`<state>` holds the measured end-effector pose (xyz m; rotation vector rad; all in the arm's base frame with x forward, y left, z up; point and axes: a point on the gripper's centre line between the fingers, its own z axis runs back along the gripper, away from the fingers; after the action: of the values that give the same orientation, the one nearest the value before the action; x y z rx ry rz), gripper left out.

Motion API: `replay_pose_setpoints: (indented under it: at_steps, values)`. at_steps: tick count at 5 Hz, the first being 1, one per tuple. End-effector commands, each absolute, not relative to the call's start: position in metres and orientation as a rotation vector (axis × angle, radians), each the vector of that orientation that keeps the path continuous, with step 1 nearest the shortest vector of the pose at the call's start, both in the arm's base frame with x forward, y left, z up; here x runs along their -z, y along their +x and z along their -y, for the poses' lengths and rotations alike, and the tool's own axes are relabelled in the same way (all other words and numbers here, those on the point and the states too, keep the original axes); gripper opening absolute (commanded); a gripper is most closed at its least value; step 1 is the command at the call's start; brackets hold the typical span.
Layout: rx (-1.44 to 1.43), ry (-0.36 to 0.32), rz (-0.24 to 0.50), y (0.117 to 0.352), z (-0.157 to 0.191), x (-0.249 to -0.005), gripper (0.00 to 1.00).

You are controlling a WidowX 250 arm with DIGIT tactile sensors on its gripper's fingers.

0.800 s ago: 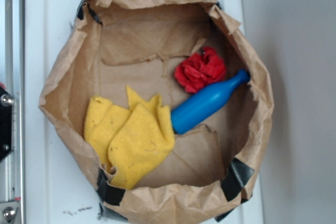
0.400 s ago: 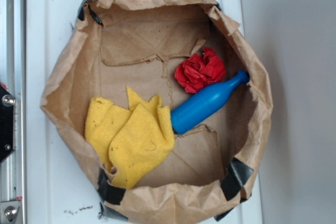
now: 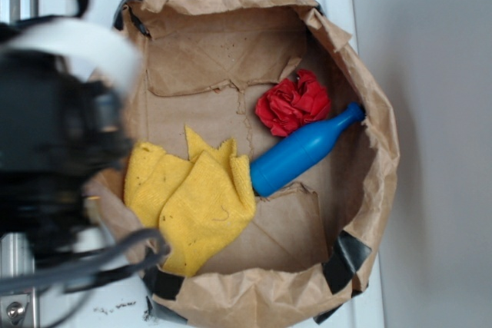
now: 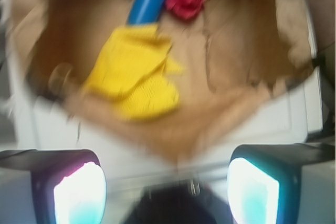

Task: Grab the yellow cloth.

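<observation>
Swinging in from the left since the earlier frame, the blurred black arm point(image 3: 54, 151) is now covering the white tabletop point(image 3: 84, 5) and the paper bag's point(image 3: 369, 113) left rim. Ahead of the gripper point(image 4: 167, 182), whose fingers are standing spread and empty, the yellow cloth point(image 4: 134, 72) is lying inside the bag, touching the blue bottle point(image 3: 301, 151) beside the red cloth ball point(image 3: 294, 102).

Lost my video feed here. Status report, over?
Tool open, empty, above the bag's edge. Yellow cloth lies crumpled in the paper bag, untouched. Blue bottle touches its edge; top clear.
</observation>
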<state>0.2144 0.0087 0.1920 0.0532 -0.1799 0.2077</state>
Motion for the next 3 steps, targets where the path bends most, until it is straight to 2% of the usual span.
replay_pose_setpoints:
  at_steps: [1, 2, 3]
  values:
    - [-0.392, -0.076, 0.216, 0.287, -0.018, -0.152, 1.0]
    - [-0.411, -0.122, 0.141, 0.295, -0.003, -0.128, 1.0]
    - [-0.39, -0.122, 0.058, 0.296, 0.017, -0.109, 1.0]
